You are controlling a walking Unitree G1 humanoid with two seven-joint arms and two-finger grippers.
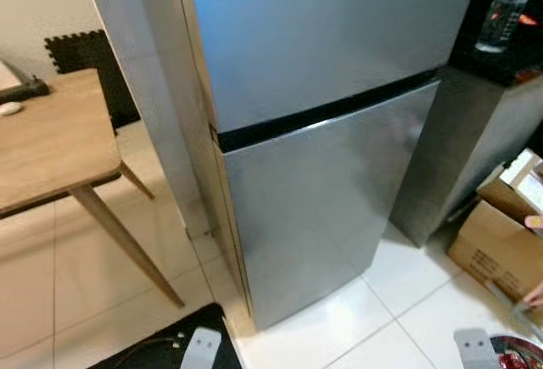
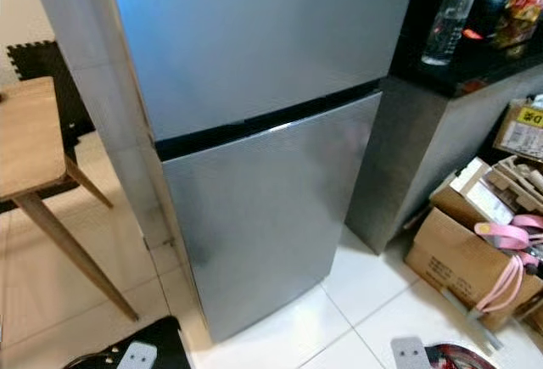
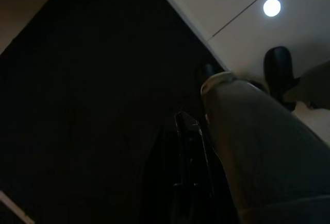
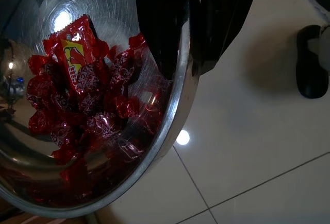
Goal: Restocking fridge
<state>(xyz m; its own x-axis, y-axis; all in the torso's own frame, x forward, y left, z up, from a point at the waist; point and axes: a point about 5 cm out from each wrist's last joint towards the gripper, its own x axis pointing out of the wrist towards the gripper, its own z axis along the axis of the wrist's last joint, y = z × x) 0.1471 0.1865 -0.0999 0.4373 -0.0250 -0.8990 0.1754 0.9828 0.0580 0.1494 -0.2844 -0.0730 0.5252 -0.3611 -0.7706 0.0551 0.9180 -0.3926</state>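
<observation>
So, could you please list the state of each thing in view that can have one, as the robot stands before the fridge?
Fridge: both doors closed.
Steel bowl: held at its rim by the right gripper, full of red-wrapped candies.
Water bottle: upright on the dark counter, capped.
Cardboard box: on the floor, open.
Left gripper: hangs idle in the shade.

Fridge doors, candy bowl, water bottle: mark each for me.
fridge [image 1: 314,216], left eye view, lower door's front.
steel bowl [image 4: 178,105], right wrist view, its rim.
water bottle [image 2: 448,14], right eye view, its clear body.
</observation>
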